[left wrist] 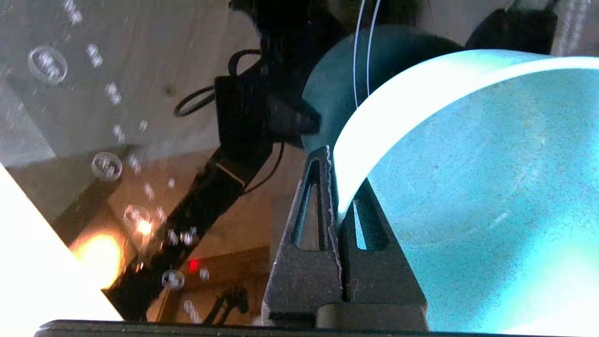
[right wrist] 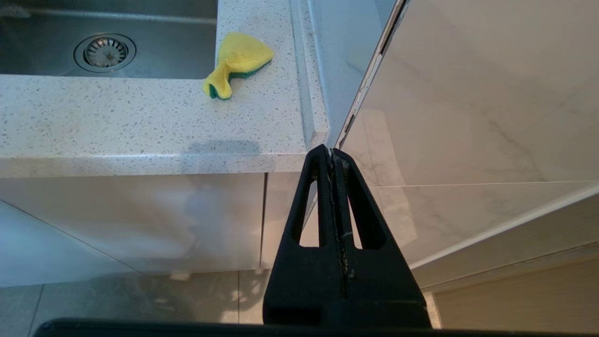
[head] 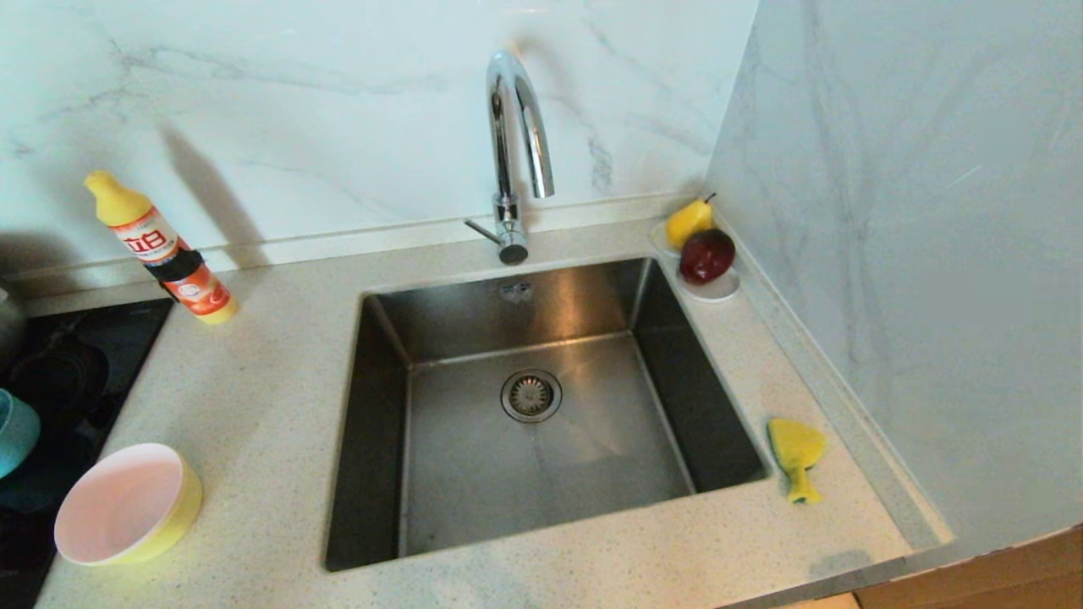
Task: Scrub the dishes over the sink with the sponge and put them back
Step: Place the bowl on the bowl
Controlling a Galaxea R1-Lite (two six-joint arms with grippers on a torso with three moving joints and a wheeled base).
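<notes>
My left gripper is shut on the rim of the light blue bowl, one finger outside the wall and one inside. In the head view only an edge of that blue bowl shows at the far left, over the black hob. A bowl, pink inside and yellow outside, rests on the counter left of the sink. The yellow sponge lies crumpled on the counter right of the sink. My right gripper hangs shut and empty out past the counter's front edge.
A chrome tap arches over the sink's back. An orange detergent bottle leans at the back left beside the black hob. A white saucer with a pear and a red fruit sits in the back right corner. A marble side wall closes the right.
</notes>
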